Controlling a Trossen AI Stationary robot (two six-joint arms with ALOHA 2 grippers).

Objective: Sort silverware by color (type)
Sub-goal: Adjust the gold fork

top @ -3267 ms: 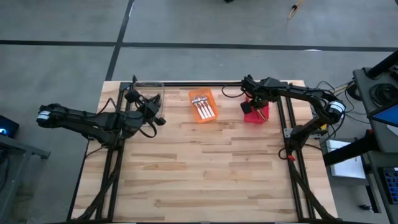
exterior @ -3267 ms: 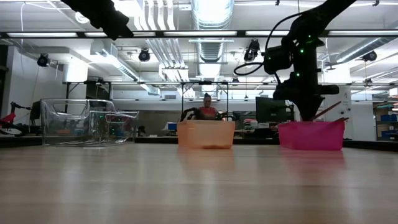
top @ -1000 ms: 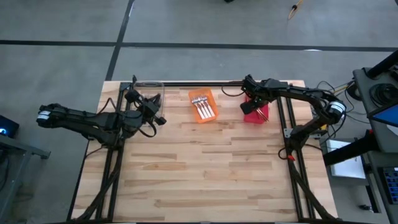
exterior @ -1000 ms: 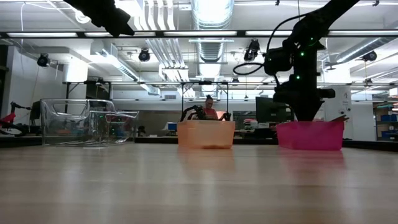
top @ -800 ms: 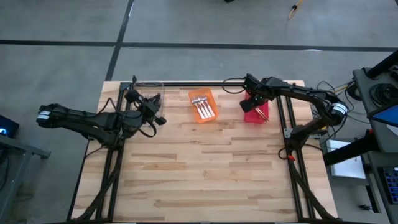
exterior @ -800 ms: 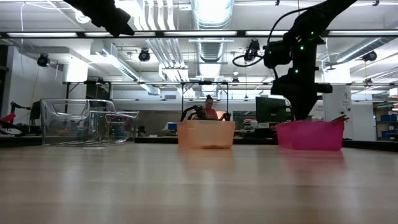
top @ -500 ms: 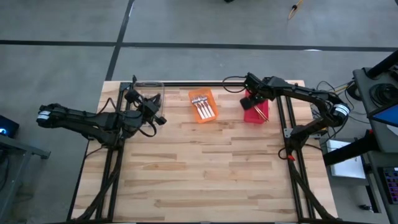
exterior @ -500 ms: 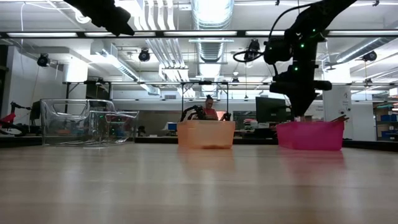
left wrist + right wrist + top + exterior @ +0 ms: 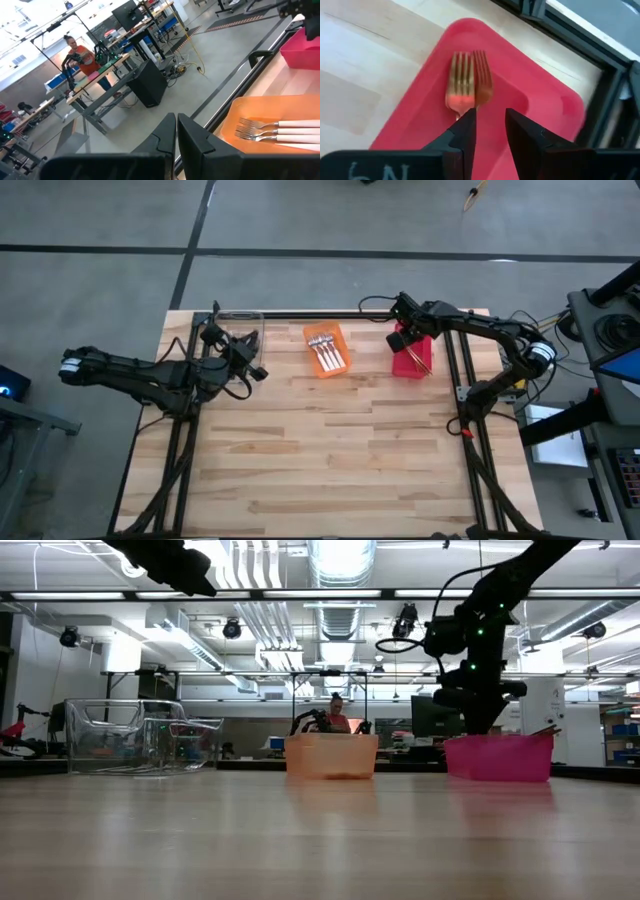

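Gold forks [image 9: 469,87] lean in the red bin [image 9: 530,100], which stands near the table's far right [image 9: 413,355]. My right gripper [image 9: 490,125] hovers open above that bin's far-left part [image 9: 403,330] and touches nothing. Silver forks with white handles [image 9: 270,131] lie in the orange bin [image 9: 326,350] at far centre. My left gripper [image 9: 176,135] is shut and empty, held in the air near the clear bin [image 9: 240,320] at far left. No dark forks show.
The three bins stand in a row along the far edge, clear [image 9: 140,735], orange [image 9: 331,755] and red [image 9: 500,757]. A dark frame rail [image 9: 330,314] runs behind them. The wooden table [image 9: 330,450] stretches from the bins to the near edge. A person [image 9: 335,712] stands in the room beyond.
My right gripper has moved a little toward the table's far edge. It has let a gold fork go into the red bin.
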